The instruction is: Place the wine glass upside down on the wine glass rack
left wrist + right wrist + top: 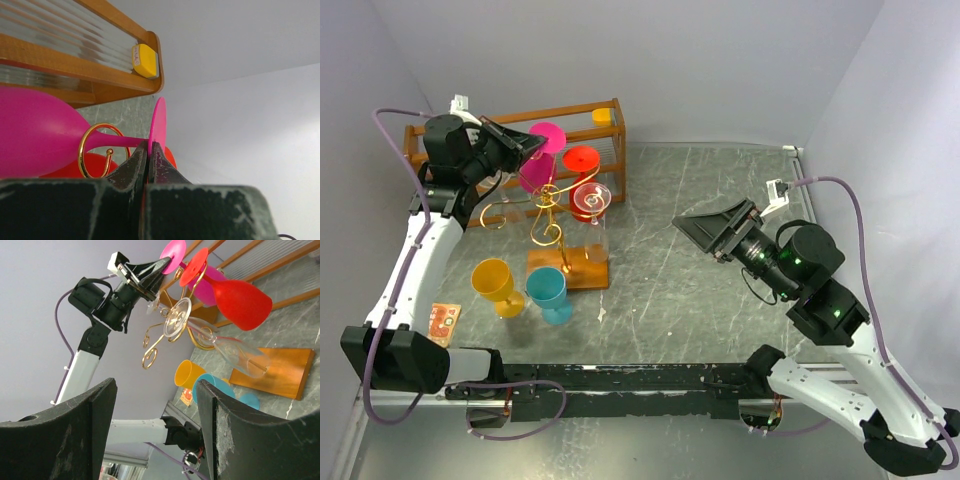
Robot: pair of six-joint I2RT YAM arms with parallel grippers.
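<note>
Pink wine glass (40, 130); illegible yellow tag (144, 60)

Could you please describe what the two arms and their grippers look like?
Both the left arm and right arm have white links and black joints; small green lights glow on the right one. The left gripper and right gripper are black, wedge-shaped and scuffed. A purple cable loops along each arm.
</note>
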